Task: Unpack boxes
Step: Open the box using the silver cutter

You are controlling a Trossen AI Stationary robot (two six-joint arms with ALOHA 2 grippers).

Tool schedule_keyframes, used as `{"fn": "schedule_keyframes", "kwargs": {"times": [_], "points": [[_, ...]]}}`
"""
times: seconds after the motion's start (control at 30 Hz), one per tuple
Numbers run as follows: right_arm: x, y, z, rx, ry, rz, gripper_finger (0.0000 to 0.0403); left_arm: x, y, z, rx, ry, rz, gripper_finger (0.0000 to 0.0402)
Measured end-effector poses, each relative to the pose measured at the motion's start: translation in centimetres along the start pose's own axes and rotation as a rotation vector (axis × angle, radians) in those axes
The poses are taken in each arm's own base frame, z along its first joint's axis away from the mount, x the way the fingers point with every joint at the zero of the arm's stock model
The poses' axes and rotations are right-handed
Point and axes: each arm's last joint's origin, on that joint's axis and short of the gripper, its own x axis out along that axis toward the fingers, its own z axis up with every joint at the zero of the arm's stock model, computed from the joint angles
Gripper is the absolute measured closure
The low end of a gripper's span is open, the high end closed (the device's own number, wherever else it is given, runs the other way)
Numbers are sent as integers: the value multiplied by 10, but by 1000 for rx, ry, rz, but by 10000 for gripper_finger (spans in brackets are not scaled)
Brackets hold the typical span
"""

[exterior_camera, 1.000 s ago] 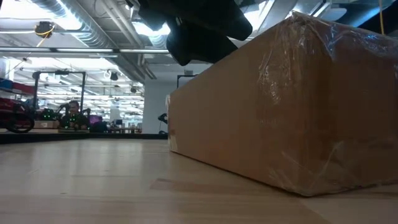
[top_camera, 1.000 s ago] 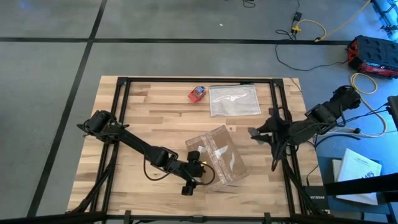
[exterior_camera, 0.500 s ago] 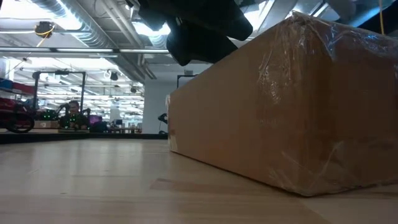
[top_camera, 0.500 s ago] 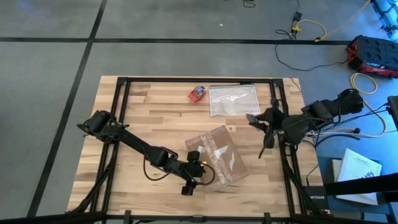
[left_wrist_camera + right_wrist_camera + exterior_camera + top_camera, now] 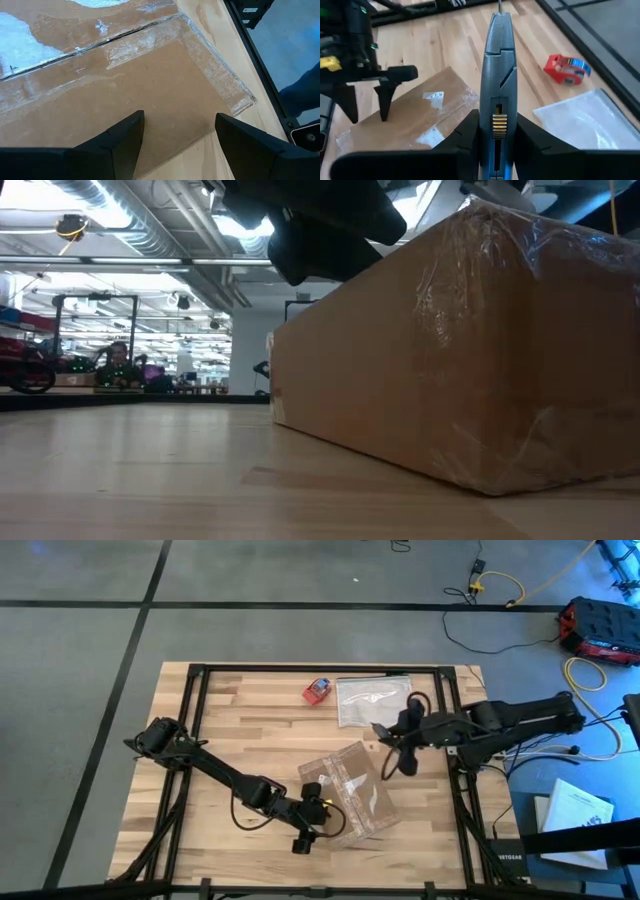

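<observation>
Top-down and wrist views of 1 box-opening stage. Cardboard box (image 5: 353, 792) flat on the wooden table (image 5: 230, 710), toward the near edge, flaps down and clear tape strips (image 5: 150, 42) unbroken across the seam: nothing removed as yet, so judged an early stage, with cutting, flap lifting and emptying all left. Left gripper (image 5: 312, 822) at the box's left edge, fingers (image 5: 125, 137) spread apart and poised over the lid's corner, nothing between them; contact with the cardboard not clear enough to call. Right gripper (image 5: 400, 740) above the table between the box and the clear plastic bag (image 5: 374, 700), fingers closed on a slim grey-blue cutter (image 5: 497, 90) whose tip points out past the box; blade extension not discernible. Small red-and-blue object (image 5: 317, 690) just beside the bag at the far side, well apart from the box. Low view filled by the box's side wall (image 5: 450, 360), taped and closed.
</observation>
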Motion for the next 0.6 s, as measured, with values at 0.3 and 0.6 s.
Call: {"fn": "schedule_keyframes", "kwargs": {"times": [0.3, 0.6], "points": [[20, 5, -1, 146, 48, -63, 342, 1, 5, 1, -9, -2, 5, 168], [33, -8, -7, 304, 121, -222, 342, 2, 4, 4, -31, -37, 0, 168]]}}
